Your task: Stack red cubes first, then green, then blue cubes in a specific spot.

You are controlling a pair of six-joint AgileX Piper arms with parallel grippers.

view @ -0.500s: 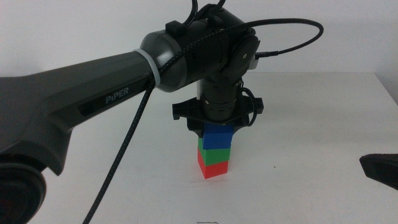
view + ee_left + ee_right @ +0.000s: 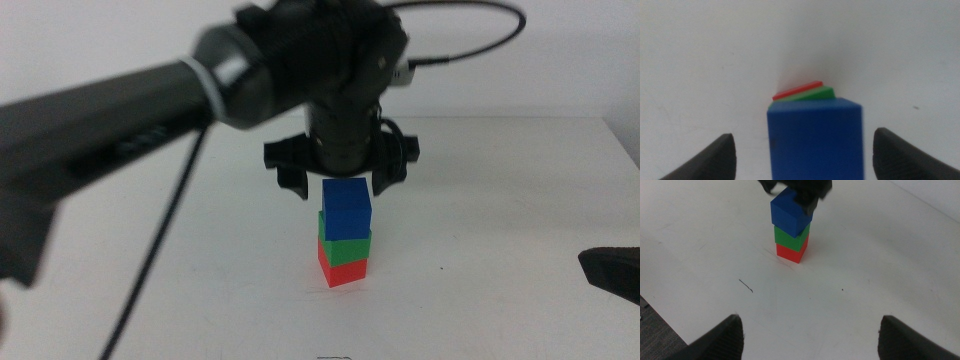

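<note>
Item: tower of three cubes on the white table (image 2: 520,200), roughly mid-table in my middle view.

- Base: red cube (image 2: 341,270), sitting flat on the tabletop.
- Middle: green cube (image 2: 344,248), resting on the red one, slightly offset.
- Top: blue cube (image 2: 347,210), resting on the green one and turned a little against it; in the left wrist view, slivers of green and red peek out past its edge.

Left gripper (image 2: 340,180): poised directly over the tower, its jaws spread wide to either side of the blue cube's upper part and, as far as I can tell, clear of its faces. The cube stands on its own.

Right gripper (image 2: 810,335): parked near my side of the table, well apart from the tower, jaws spread and holding nothing.

Progress, by my reckoning: all three placements are made in the required order. What remains is to lift the left arm away without brushing the skewed top cube.
</note>
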